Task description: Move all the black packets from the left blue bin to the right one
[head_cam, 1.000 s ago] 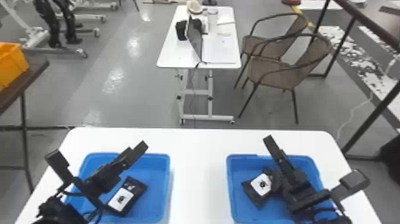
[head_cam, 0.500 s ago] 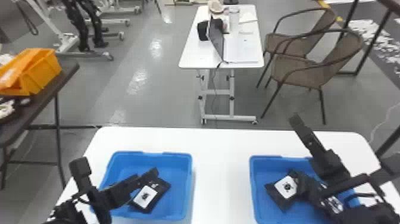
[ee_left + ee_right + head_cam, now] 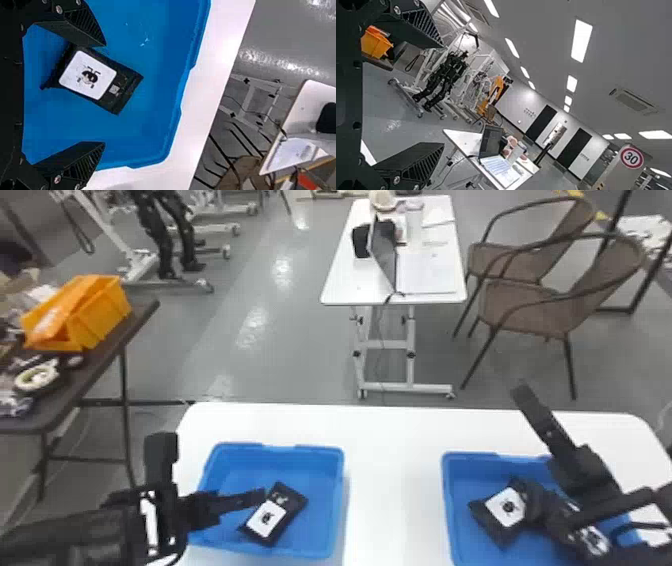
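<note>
- Head view: The left gripper [image 3: 212, 465], fingers spread wide, hovers at the left blue bin [image 3: 335, 510], where a black packet [image 3: 267, 520] lies label up. The right gripper [image 3: 592, 440], also parted wide, hangs over the right blue bin [image 3: 446, 490]; a second black packet [image 3: 505, 510] rests inside.
- Left wrist view: One finger [image 3: 85, 27] stands near the first packet; the grip is empty.
- Right wrist view: Wide, empty fingers [image 3: 415, 25] frame a laptop [image 3: 489, 142] beyond.
</note>
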